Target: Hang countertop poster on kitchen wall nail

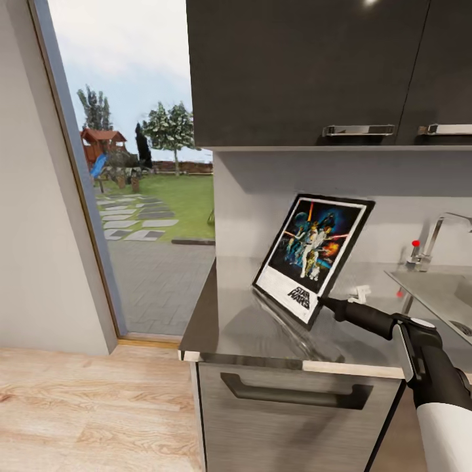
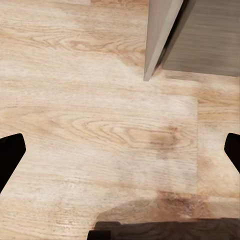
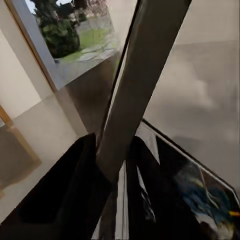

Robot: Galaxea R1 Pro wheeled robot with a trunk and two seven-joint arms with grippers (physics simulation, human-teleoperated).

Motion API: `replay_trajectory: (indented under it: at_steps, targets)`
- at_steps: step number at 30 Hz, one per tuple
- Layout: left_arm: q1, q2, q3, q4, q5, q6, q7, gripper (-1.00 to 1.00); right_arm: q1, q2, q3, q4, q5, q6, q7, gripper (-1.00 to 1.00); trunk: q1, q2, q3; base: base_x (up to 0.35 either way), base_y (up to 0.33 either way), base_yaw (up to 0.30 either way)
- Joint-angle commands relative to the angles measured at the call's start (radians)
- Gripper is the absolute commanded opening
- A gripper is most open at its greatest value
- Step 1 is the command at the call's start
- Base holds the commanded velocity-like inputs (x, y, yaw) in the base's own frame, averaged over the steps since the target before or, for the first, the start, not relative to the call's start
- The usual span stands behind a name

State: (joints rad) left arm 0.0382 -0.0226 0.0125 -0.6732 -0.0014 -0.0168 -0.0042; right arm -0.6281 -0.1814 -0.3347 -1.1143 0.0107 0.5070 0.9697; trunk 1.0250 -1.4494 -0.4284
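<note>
1. Left gripper (image 2: 120, 150): fingers spread wide over wood floor (image 2: 100, 125), gripping nothing.
2. Poster (image 1: 313, 255): tilted, lifted off the kitchen countertop (image 1: 262, 328); its reflection shows in the glossy slab. Lettering reads "STAR WARS" at its 5 o'clock corner.
3. Right gripper (image 1: 326, 303): clamped on the poster's edge at 5 o'clock; fingers (image 3: 75, 190) pinch the frame.
4. Sink (image 1: 439, 295): at 3 o'clock of the poster, contents unclear.
</note>
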Motion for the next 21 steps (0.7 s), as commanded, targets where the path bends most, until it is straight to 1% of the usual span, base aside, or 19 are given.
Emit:
replay_trajectory:
  at_steps: [1,19,20,21]
  targets:
    - [0.000,0.000,0.001,-0.001,0.000,-0.002,0.000,1.00,-0.001,0.000,-0.001,-0.001,-0.008,0.013,0.004,-1.00,0.000,-0.001,-0.001,0.000,0.000,0.000]
    - [0.000,0.000,0.001,-0.003,0.000,-0.002,0.000,1.00,-0.001,0.000,-0.001,-0.008,-0.008,0.012,0.010,-1.00,0.000,-0.001,-0.001,0.000,0.000,0.000]
    - [0.000,0.000,0.001,-0.003,0.000,-0.002,0.000,1.00,0.003,0.000,0.000,-0.046,-0.009,0.013,0.016,-1.00,0.000,-0.001,-0.001,0.000,0.000,0.000]
    - [0.000,0.000,0.001,-0.003,0.000,-0.002,0.000,1.00,0.005,0.000,0.000,-0.058,-0.009,0.014,0.017,-1.00,0.000,-0.001,-0.001,0.000,0.000,0.000]
